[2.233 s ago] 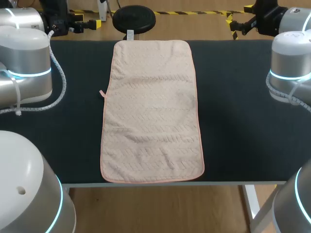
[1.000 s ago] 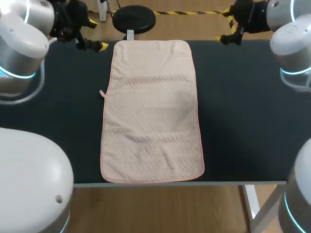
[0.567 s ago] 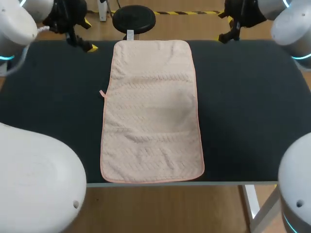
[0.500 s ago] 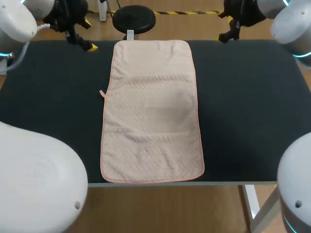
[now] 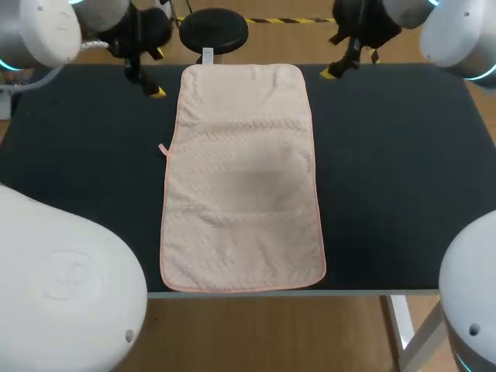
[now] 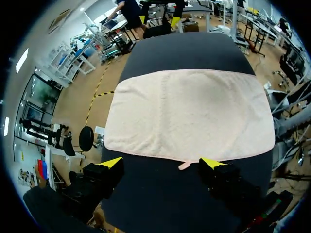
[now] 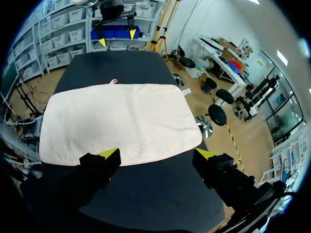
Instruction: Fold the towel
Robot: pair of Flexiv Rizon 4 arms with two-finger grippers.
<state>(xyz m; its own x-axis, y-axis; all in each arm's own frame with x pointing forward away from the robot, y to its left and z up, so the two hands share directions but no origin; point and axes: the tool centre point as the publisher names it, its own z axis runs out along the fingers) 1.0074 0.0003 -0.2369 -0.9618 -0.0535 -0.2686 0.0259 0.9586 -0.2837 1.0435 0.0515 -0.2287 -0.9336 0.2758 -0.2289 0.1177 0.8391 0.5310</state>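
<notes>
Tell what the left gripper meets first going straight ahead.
Likely the towel, near its looped long edge; depth is unclear, so the left gripper might touch the table just before it.

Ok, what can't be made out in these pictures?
- Head view: the black table's near corners, covered by white arm housings.
- Head view: the small white tag at the pale pink quilted towel's far edge, too small to read.
- All views: the towel's underside, against the table.
</notes>
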